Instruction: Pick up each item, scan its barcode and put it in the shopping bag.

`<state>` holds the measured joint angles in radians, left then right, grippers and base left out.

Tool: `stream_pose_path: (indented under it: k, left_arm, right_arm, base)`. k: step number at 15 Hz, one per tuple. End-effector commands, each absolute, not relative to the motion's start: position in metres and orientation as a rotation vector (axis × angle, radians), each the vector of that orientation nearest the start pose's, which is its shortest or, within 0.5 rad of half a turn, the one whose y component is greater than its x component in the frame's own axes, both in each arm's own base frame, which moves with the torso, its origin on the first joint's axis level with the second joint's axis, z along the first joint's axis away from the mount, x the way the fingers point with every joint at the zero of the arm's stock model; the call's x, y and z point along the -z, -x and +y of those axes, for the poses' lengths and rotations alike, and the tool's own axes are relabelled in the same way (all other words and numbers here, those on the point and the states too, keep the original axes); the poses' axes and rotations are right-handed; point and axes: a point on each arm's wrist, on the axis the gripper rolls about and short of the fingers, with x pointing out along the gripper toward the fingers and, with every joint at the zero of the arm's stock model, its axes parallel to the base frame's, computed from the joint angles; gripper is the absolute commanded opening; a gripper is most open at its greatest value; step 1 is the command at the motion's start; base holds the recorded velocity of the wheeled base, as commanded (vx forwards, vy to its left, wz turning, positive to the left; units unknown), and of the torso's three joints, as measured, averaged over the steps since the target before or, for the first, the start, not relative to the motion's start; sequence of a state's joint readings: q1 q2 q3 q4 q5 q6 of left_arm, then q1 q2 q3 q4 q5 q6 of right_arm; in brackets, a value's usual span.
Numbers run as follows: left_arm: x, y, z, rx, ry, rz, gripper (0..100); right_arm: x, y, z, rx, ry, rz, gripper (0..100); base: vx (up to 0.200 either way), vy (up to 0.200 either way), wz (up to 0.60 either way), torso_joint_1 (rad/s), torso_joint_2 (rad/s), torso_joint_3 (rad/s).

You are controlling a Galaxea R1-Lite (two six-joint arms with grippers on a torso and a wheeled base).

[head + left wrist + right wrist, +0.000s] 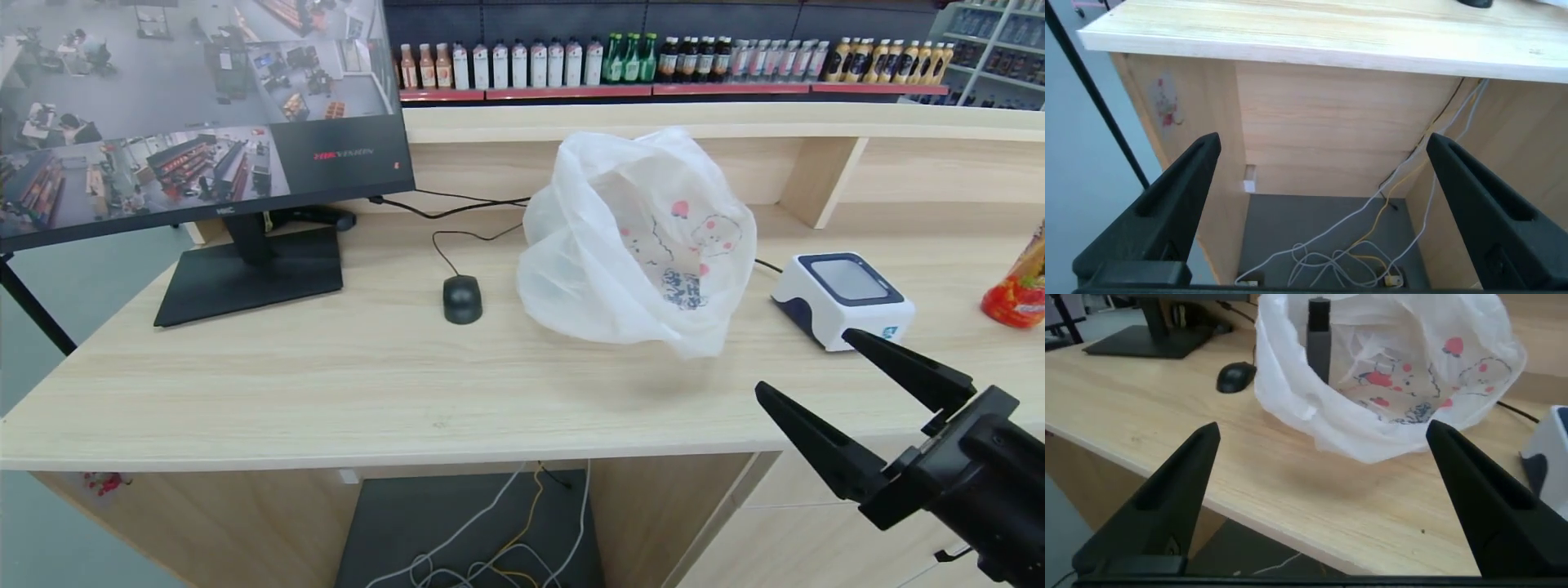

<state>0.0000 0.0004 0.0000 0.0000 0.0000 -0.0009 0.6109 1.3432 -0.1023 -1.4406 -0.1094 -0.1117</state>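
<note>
A white plastic shopping bag (pixel 637 237) stands open in the middle of the wooden counter (pixel 326 384). To its right sits a white and blue barcode scanner (pixel 845 298). A red-orange packet (pixel 1016 286) lies at the counter's far right edge. My right gripper (pixel 804 361) hangs open and holds nothing, over the counter's front edge, in front of the scanner and right of the bag. From its wrist, the right gripper (pixel 1323 429) faces the bag (pixel 1388 376), where a dark upright shape (pixel 1319 335) shows at the mouth. My left gripper (pixel 1323 143) is open below the countertop, facing the knee space.
A monitor (pixel 196 106) on a black stand occupies the counter's left, with a black mouse (pixel 462 298) and its cable between it and the bag. A raised ledge (pixel 735 122) runs along the back, bottles shelved behind it. Loose cables (pixel 1347 253) lie under the counter.
</note>
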Motion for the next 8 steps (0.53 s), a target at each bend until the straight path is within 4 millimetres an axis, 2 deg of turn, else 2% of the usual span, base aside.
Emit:
stream_pose_path:
  k: [1,8]
  left_arm:
    - [-0.0755,0.0228,0.0000,0.000,-0.002,0.000,100]
    - [-0.0755,0.0228,0.0000,0.000,0.003,0.000,100]
  right_arm:
    - [-0.1743,-0.1439,0.0837,-0.418,0.042,-0.234,100]
    - [-0.1685,-0.1471,0.0819,-0.408,0.036,-0.202,100]
  base:
    - [0.000,-0.200,0.00,-0.007,0.00,0.012]
    - [0.000,-0.200,0.00,0.001,0.00,0.005]
